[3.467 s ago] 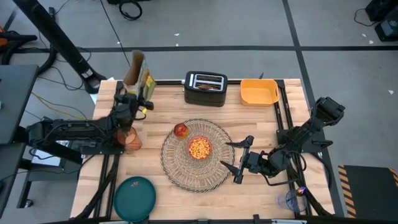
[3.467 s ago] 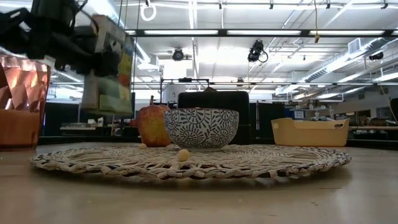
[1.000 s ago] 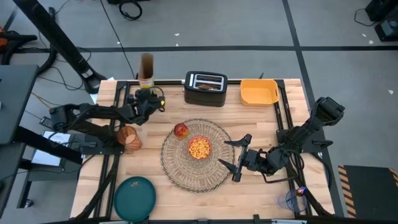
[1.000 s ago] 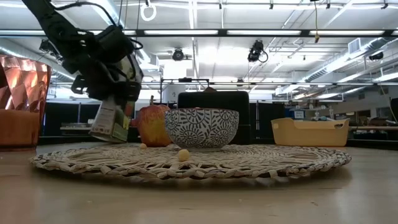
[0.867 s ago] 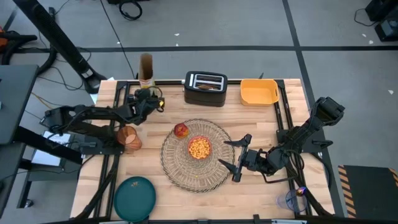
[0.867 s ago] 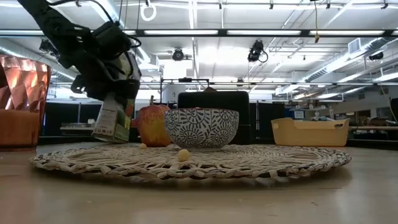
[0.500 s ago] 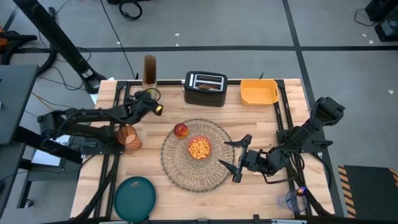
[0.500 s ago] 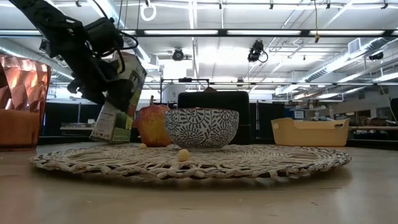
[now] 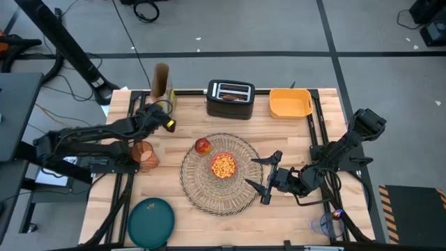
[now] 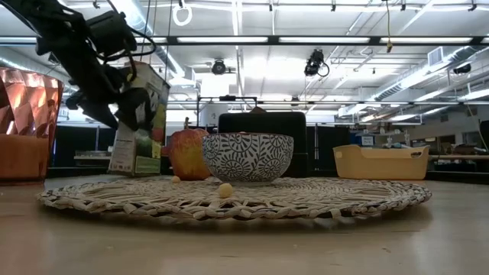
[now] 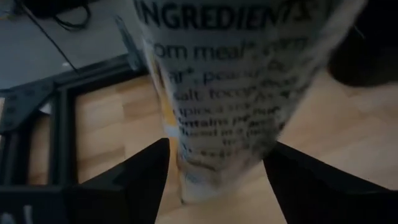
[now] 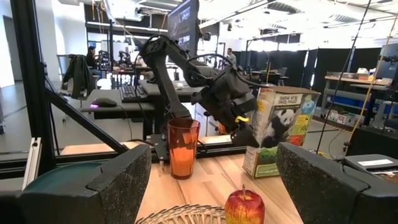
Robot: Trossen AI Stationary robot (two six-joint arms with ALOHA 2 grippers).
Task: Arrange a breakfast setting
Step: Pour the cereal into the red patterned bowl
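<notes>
In the high view, the dark teal plate (image 9: 151, 221) is seen at the lower left of the frame, near the table's (image 9: 181, 223) front edge and off the mat. At the lower right, inside the table's edge, a clear bluish cup is visible.

The right gripper (image 9: 267, 178) is held well above the right rim of the woven placemat (image 9: 217, 196), right of centre in the frame, with its fingers spread apart and nothing between them. Its arm is folded back toward the right edge of the table.

The placemat occupies the centre of the frame. On it the small bowl (image 9: 223, 165), filled with yellow cereal, is set in the middle, and the red apple (image 9: 203, 146) is placed at the mat's upper left, just beside the bowl. In the low view, two loose cereal pieces (image 10: 225, 190) are seen on the mat in front of the bowl.

The orange cup (image 9: 145, 155) is stood left of the mat, centre left in the frame.

The left arm is stretched from the left edge toward the upper left, and the left gripper (image 9: 166, 120) is open at the cereal box (image 9: 161, 81), which is standing upright at the table's back left corner.

Along the upper edge, the black toaster (image 9: 230, 99) and the yellow bin (image 9: 290, 103) are placed side by side.
</notes>
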